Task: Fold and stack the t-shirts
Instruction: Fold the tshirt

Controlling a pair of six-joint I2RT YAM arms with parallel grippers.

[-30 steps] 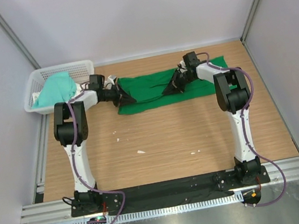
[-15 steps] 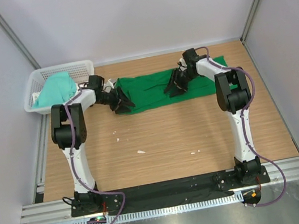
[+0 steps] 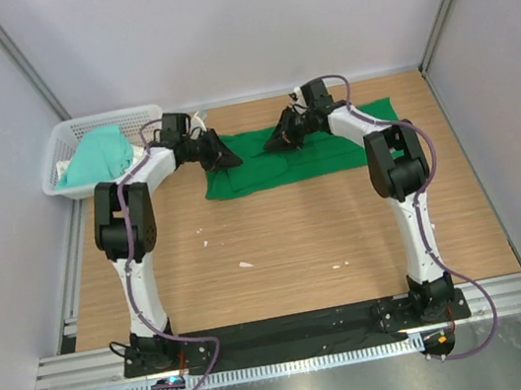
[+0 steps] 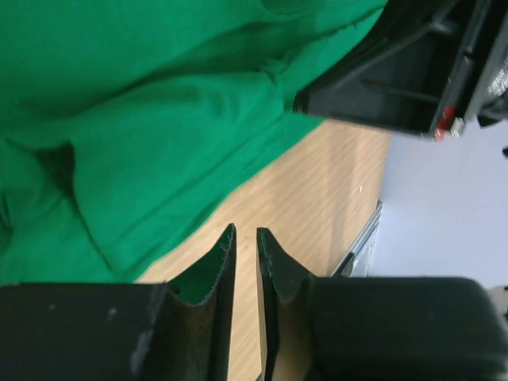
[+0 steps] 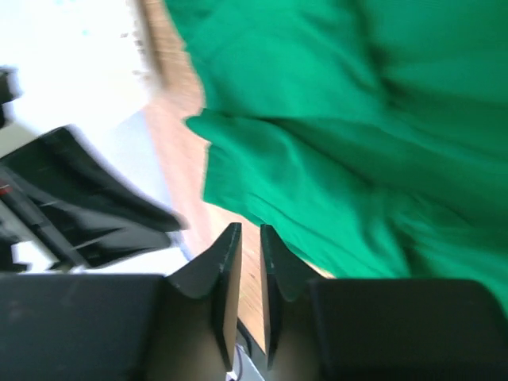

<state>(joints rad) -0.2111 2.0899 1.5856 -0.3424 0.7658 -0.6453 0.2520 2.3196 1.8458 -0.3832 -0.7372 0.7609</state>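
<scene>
Lying on the far half of the light wooden table (image 3: 298,239), the deep emerald green fabric t-shirt (image 3: 333,148) is spread as one wide band. Its long axis runs left to right, close to parallel with the back wall, and the right end sits slightly farther back than the left. The left end is bunched in heavier folds and its near edge dips toward the arm bases. The right part lies flatter. Collar and hem cannot be made out, so which way the shirt points cannot be told.

The left gripper (image 4: 244,232) is over the band's left end, about midway between its far and near edges. Its fingers stand nearly together with a thin slit between them; bare wood shows through the slit and no cloth is in it. The right gripper (image 5: 244,228) is over the cloth, in from the far edge and a little left of the band's middle, tips turned toward the left gripper, the two near but apart. It shows the same thin slit and grips nothing. Whether either fingertip touches the fabric cannot be told.

The paler mint-teal fabric t-shirt (image 3: 99,154) is heaped in the white plastic lattice basket (image 3: 59,139) at the table's far left corner, well apart from the green one.
</scene>
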